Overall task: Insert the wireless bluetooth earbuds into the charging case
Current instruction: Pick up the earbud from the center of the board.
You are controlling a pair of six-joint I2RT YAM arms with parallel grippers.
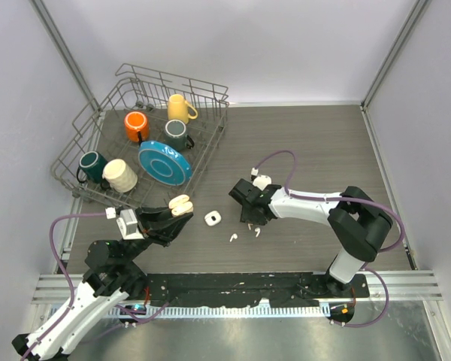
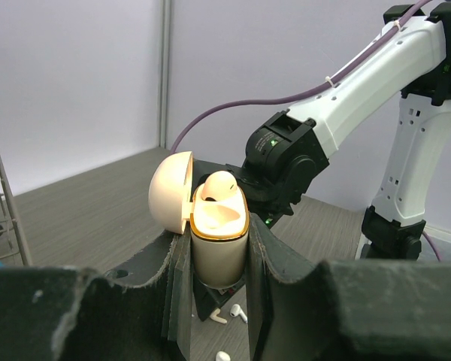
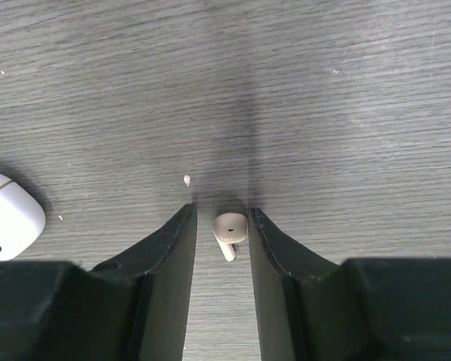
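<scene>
Though nearly closed, straddled rather than pinched an earbud [image 3: 231,228] with the right gripper [image 3: 221,210]. Held the jaws a narrow gap apart, tips down at the table [image 3: 323,113]. Seemed to rest the finger [image 3: 278,259] on the right of the wrist view against the bud's round head, with a thin strip of wood grain bare between the bud and the other finger. Found that bud lying flat between the fingertips, stem pointing back toward the wrist. Showed a white case [image 3: 7,218] on the table off to one side of those fingers, apart from them.

Clamped the left gripper [image 1: 171,218] tight on the lower body of the cream charging case [image 2: 218,248], upright and raised off the table. Had the lid [image 2: 169,188] swung open sideways on its hinge. Carried a seated earbud [image 2: 219,184] in the open top, its rounded end poking above the orange rim.

Seen from above, put the held case to the left of the white case and the right gripper to that case's right. Showed a loose earbud [image 1: 232,238] on the wood near the white case, on the side toward the arm bases, touching neither gripper.
</scene>
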